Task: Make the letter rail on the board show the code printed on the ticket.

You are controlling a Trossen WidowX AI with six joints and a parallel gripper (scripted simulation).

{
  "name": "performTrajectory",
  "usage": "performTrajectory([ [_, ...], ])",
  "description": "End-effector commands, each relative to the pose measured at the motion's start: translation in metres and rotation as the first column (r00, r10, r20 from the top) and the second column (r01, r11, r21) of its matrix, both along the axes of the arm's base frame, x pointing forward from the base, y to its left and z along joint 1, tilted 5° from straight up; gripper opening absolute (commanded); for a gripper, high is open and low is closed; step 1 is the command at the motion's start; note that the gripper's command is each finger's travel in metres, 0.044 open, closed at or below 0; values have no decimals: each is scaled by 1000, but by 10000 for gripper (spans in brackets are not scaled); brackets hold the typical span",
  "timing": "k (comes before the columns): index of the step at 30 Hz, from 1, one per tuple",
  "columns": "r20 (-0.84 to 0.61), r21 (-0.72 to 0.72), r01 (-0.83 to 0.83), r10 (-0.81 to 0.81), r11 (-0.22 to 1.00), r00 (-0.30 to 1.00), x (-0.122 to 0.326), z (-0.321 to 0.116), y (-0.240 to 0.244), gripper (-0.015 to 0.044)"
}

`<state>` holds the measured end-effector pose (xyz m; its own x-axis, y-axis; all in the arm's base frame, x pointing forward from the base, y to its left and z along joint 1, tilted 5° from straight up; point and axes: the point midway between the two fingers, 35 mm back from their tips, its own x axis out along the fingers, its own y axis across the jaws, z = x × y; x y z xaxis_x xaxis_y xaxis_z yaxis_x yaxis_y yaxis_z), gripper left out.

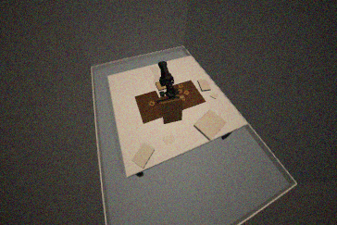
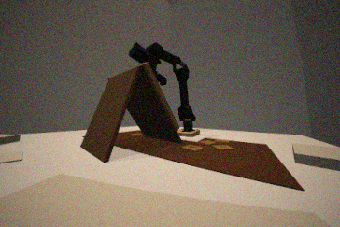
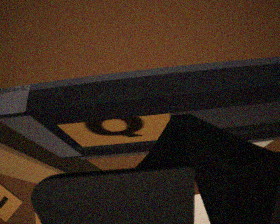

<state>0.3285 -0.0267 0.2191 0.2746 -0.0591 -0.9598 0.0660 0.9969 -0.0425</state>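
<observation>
My hand (image 1: 172, 94) (image 2: 162, 80) (image 3: 180, 123) is clenched with nothing in it, its fingers close against the underside of the dark letter rail (image 1: 168, 101) (image 3: 161, 92), though I cannot tell whether they touch it. Just beside them, a tile with a Q (image 3: 116, 127) sits in the rail, near the end block that shows in my wrist view. The rail runs along the brown board (image 1: 172, 112) (image 2: 109, 116) (image 3: 141, 35), which stands like a tent around the middle of the desk (image 1: 125, 129) (image 2: 243, 195). Away from the rail, a loose tile with what looks like a J (image 3: 5, 200) lies low on the brown mat (image 1: 148, 110) (image 2: 262, 163). More tiles lie flat there: one (image 1: 152, 104) toward the desk's left edge, and a group (image 1: 186, 93) (image 2: 223, 147) toward its right edge; their letters are too small to read. My arm rises from a tan base plate (image 1: 158, 84) (image 2: 195, 133) on the side of the mat nearer the desk's back edge. Farther out, a small pale box (image 1: 204, 85) sits near the right edge, a large flat block (image 1: 209, 124) near the front right corner, and another block (image 1: 143, 155) near the front left corner. I cannot make out the code on the ticket
</observation>
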Motion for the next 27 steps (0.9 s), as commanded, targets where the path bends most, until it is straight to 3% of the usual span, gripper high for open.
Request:
performTrajectory([
  [1,0,2,3,-3,1000,1000,1,-1,2,0],
  [27,-2,2,3,-3,1000,1000,-24,14,3,0],
])
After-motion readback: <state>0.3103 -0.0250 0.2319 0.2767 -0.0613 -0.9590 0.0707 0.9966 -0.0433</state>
